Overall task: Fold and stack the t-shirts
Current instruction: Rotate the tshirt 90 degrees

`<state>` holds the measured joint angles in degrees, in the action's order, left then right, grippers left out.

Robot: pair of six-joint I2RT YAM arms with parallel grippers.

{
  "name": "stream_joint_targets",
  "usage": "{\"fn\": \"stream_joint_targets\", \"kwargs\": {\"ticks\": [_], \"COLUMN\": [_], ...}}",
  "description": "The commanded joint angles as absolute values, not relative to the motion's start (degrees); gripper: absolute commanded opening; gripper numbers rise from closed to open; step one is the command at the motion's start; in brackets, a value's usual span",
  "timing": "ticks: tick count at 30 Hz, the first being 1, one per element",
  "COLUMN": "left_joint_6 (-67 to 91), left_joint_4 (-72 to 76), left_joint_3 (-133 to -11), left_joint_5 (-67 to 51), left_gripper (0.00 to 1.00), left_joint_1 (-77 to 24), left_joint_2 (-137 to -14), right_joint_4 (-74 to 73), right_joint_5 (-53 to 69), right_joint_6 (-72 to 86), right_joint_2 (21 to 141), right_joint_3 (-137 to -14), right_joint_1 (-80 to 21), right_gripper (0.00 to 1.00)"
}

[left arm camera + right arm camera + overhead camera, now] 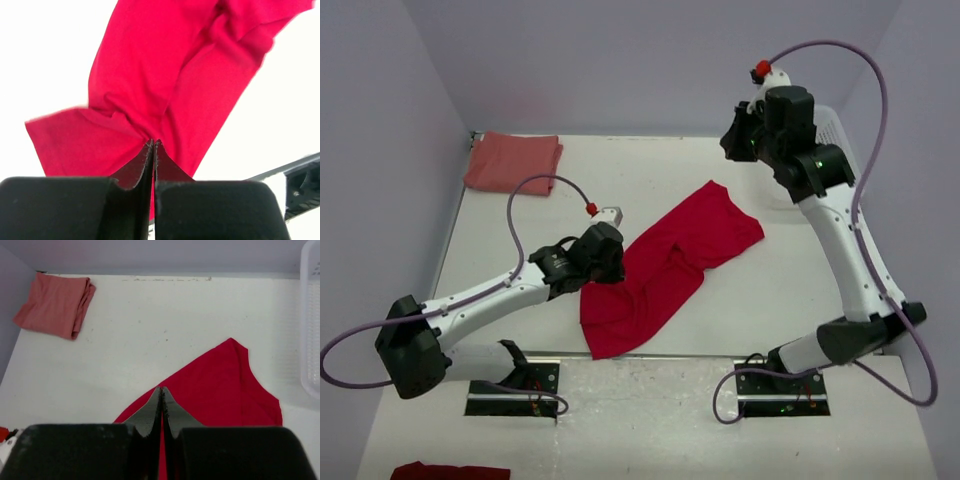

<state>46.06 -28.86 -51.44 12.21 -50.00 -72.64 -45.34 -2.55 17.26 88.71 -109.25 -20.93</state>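
A bright red t-shirt [670, 265] lies crumpled and stretched diagonally across the middle of the table. My left gripper [608, 282] hovers above its left part, shut and holding nothing, with the red cloth below the fingertips [153, 141]. A salmon-red t-shirt [512, 162] sits folded in the back left corner, also visible in the right wrist view [55, 305]. My right gripper [728, 145] hangs high over the back right of the table, shut and holding nothing. Its tips [161, 388] look down on the red t-shirt [220, 390] far below.
A white lattice basket [311, 320] stands at the right edge, mostly behind the right arm in the top view. A scrap of dark red cloth [450, 470] shows at the bottom left, in front of the arm bases. Walls close in the back and the left.
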Motion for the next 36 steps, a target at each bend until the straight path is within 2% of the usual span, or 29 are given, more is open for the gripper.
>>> {"fn": "stream_joint_targets", "kwargs": {"ticks": [1, 2, 4, 11, 16, 21, 26, 36], "left_joint_6": [36.97, 33.7, 25.36, 12.58, 7.39, 6.42, 5.8, 6.68], "left_joint_4": [-26.13, -18.97, -14.08, -8.18, -8.08, -13.7, -17.49, -17.49], "left_joint_3": [-54.31, -54.49, -57.64, -76.44, -91.65, -107.91, -119.59, -126.74], "left_joint_5": [12.06, 8.56, -0.38, -10.71, -22.48, -31.89, -36.2, -42.45], "left_gripper": [0.0, 0.0, 0.0, 0.0, 0.0, 0.0, 0.0, 0.0], "left_joint_1": [-50.27, -50.27, -50.27, -49.05, -44.31, -39.82, -37.8, -36.12], "left_joint_2": [-72.76, -73.82, -79.32, -99.73, -114.85, -131.18, -141.23, -149.76], "right_joint_4": [-45.01, -43.61, -43.07, -44.05, -46.03, -51.86, -44.48, -39.12], "right_joint_5": [-2.56, -1.68, 1.21, 6.49, 10.99, 7.46, 13.36, 12.3], "right_joint_6": [19.86, 20.21, 20.83, 22.32, 26.54, 28.39, 30.75, 33.22], "right_joint_2": [83.43, 81.32, 75.95, 61.72, 52.84, 50.45, 51.84, 57.91], "right_joint_3": [-98.55, -96.26, -90.81, -78.16, -68.65, -64.09, -50.92, -47.02], "right_joint_1": [-20.74, -20.74, -20.74, -22.14, -24.51, -27.77, -33.12, -37.26], "right_gripper": [0.0, 0.0, 0.0, 0.0, 0.0, 0.0, 0.0, 0.0]}}
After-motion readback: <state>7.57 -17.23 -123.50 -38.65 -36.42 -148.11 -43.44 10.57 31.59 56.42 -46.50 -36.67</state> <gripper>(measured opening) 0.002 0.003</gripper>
